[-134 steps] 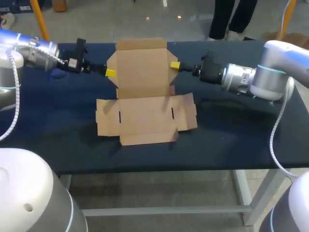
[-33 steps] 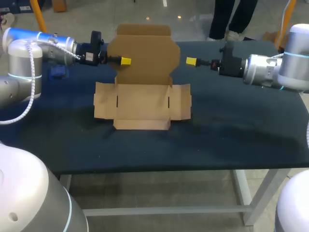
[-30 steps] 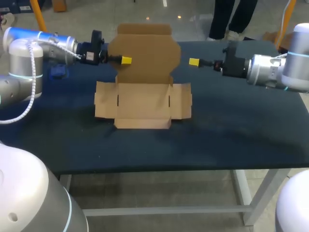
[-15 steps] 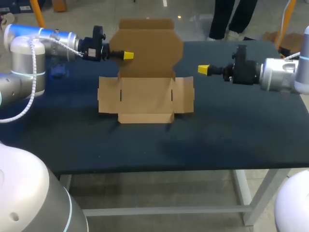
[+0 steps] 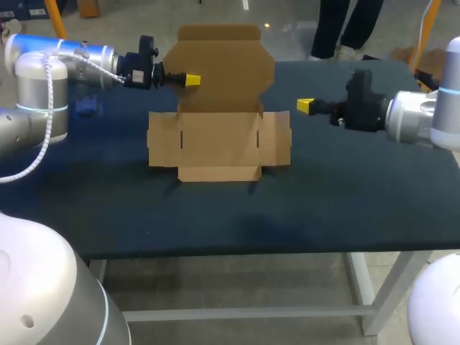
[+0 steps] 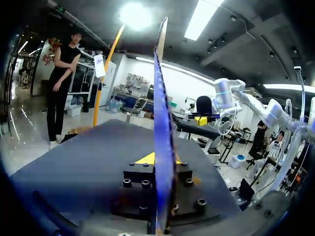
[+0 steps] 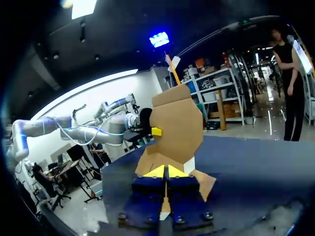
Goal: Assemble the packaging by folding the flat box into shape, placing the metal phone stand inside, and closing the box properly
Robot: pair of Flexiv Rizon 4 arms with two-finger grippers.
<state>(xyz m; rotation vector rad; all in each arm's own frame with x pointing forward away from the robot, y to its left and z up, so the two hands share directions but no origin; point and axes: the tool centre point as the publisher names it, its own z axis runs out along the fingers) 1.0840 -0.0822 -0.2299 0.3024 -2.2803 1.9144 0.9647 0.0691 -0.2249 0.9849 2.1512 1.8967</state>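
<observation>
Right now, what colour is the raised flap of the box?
The raised flap is plain brown, best seen in the head view.

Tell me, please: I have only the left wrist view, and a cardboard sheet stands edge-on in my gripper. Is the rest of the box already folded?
Observer: No. In the head view only the rear panel of the box stands up; the rest lies flat on the table.
Operator: Is my other arm helping at the box?
Observer: No. The right gripper is apart from the box, off its right side.
Operator: Does it carry anything?
Observer: Nothing. In the right wrist view it is shut with nothing in it.
</observation>
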